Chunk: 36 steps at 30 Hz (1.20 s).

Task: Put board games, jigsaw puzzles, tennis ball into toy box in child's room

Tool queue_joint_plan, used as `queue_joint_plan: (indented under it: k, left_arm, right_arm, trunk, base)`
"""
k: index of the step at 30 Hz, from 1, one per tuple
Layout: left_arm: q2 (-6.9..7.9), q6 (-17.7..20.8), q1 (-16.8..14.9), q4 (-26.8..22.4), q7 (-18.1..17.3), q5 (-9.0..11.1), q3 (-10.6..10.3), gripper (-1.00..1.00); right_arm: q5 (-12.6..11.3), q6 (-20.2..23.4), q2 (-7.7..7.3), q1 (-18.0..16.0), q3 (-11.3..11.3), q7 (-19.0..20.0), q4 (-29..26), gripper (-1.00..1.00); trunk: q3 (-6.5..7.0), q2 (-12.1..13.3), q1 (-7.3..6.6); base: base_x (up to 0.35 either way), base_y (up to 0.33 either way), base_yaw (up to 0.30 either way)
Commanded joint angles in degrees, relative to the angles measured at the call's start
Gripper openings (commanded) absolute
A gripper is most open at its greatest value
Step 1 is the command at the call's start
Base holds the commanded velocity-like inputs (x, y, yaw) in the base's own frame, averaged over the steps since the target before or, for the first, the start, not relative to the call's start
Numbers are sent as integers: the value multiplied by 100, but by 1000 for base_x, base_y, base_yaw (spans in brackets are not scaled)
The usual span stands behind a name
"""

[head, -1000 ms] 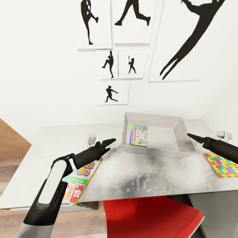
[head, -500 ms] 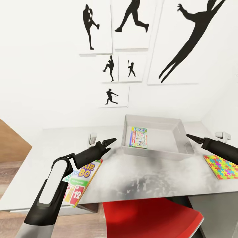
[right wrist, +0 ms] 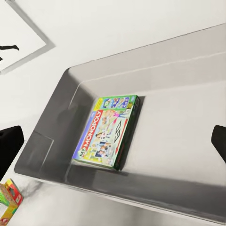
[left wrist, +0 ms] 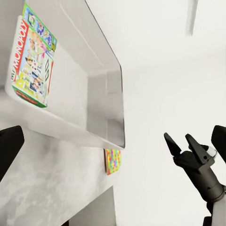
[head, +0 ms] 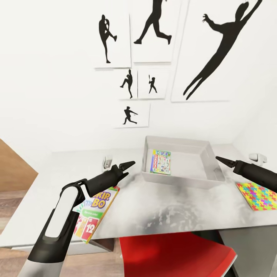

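The pale grey toy box [head: 175, 181] stands on the table [head: 165, 207] with the white MONOPOLY board game [head: 161, 162] lying flat inside, clear in the right wrist view [right wrist: 109, 132]. The SKIP-BO board game [head: 95, 209] lies at the table's front left, jutting over the edge under my left arm. One jigsaw puzzle [head: 257, 195] lies flat to the right of the box. My left gripper [head: 130, 164] hovers open and empty left of the box. My right gripper [head: 218, 158] is open and empty beside the box's right rim. The bed and the tennis ball are out of view.
Two small white objects sit on the table, one at the left [head: 107, 161] and one at the far right [head: 258, 157]. A red chair [head: 173, 254] is tucked below the front edge. The wall behind carries black silhouette pictures [head: 132, 115]. Wooden floor shows at the left.
The whole picture has shifted a little, so the camera has moved. Both arms keep their poses and nothing on the table has moved.
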Motion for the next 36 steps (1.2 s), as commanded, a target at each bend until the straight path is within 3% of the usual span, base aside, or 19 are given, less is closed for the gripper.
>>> queue_joint_plan:
  k: [1, 36]
  left_arm:
    - [-2, 17, -4, -5, 60, 57, 3, 100]
    - [-8, 4, 8, 7, 114, 51, 3, 100]
  right_arm:
    - [-36, 48, 1, -6, -2, -9, 0, 100]
    - [-36, 48, 21, -5, 11, -9, 0, 100]
  trunk:
    - [0, -10, 4]
    - [327, -10, 4]
  base:
    - [0, 0, 0]
    - [0, 0, 0]
